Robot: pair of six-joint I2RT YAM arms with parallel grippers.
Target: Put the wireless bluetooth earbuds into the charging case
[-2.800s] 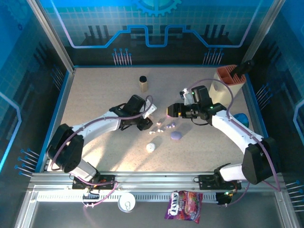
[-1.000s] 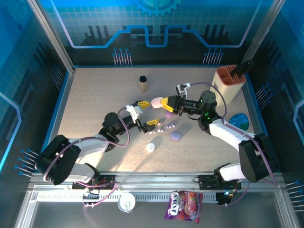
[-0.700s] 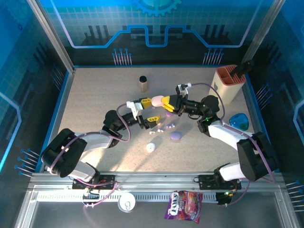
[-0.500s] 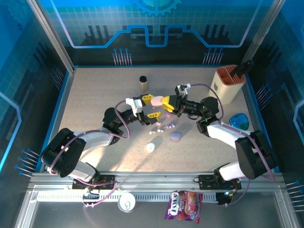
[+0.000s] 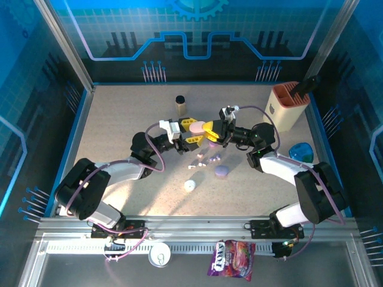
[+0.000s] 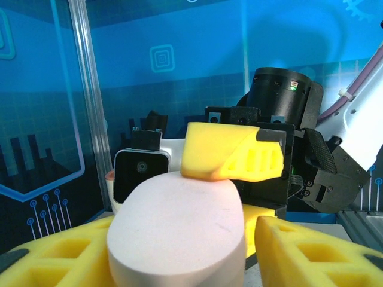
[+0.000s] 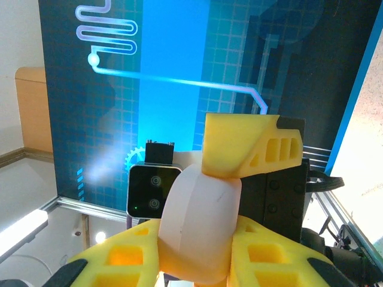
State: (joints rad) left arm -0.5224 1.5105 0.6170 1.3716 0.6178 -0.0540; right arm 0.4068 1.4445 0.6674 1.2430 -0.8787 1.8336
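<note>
Mid-air, ctr: smooth pale-pink case (image 5: 196, 127)

Too small to tell apart from above: earbuds (image 5: 201, 158) at 6 o'clock of the pink case (image 5: 195, 127). Cut off at the 6 o'clock edge in the left wrist view: the case's bottom.

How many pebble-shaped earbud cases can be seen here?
2. The pale pink plastic case is held in the air by the right gripper, the left gripper around it; the purple plastic case lies flat on the table.
</note>
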